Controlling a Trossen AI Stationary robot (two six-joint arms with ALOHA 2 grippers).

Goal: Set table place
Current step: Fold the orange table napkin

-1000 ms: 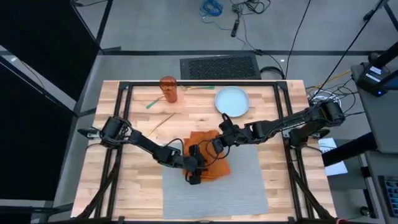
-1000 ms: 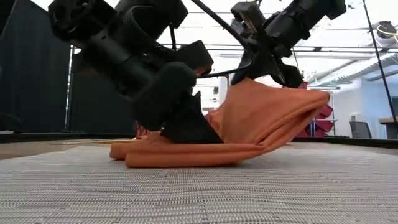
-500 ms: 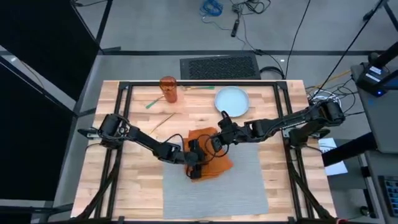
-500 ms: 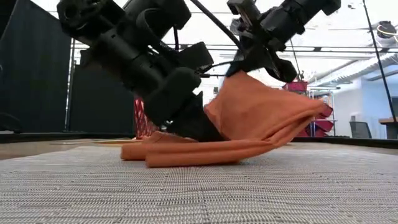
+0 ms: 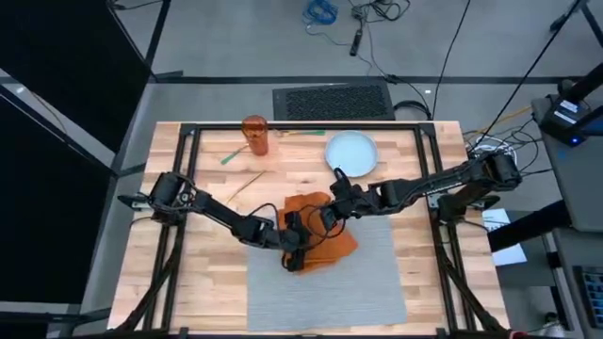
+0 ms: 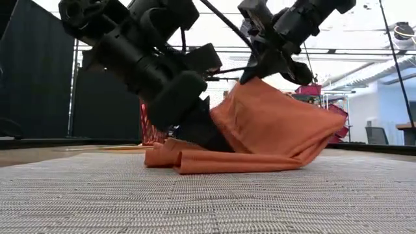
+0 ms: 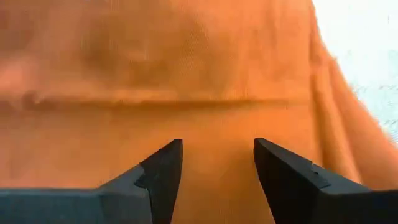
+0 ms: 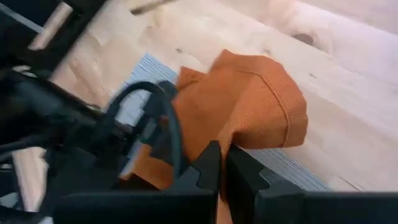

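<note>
An orange napkin (image 5: pixel 325 235) lies bunched on the far part of the grey placemat (image 5: pixel 330 292), which lies flat on the table (image 5: pixel 212 282). My right gripper (image 8: pixel 222 165) is shut on the napkin's raised upper part (image 6: pixel 273 123). My left gripper (image 7: pixel 217 171) is open and low at the napkin's left side, its fingertips hidden behind the cloth in the low view. The napkin's lower folds (image 6: pixel 195 162) rest on the placemat. My left gripper has orange cloth (image 7: pixel 205 81) right in front of its open fingers; I cannot tell whether they touch it. My right gripper pinches the napkin's top edge (image 6: pixel 260 81) between its two fingers, coming slanting down from the table's right. The cloth slopes down from the fingers, slack, and its lower end lies on the placemat.
A pale round plate (image 5: pixel 351 153) lies at the far right of the table, and an orange cup (image 5: pixel 255 135) stands at the far left. Thin sticks (image 5: pixel 247 181) lie near the cup. The placemat's near half is bare.
The napkin's lower folds have slid along the placemat toward the table's right, with my left gripper staying about where it was. The raised layer's right end has sagged a little but still hangs above the mat. My right gripper stays shut on the top edge, almost in place.
</note>
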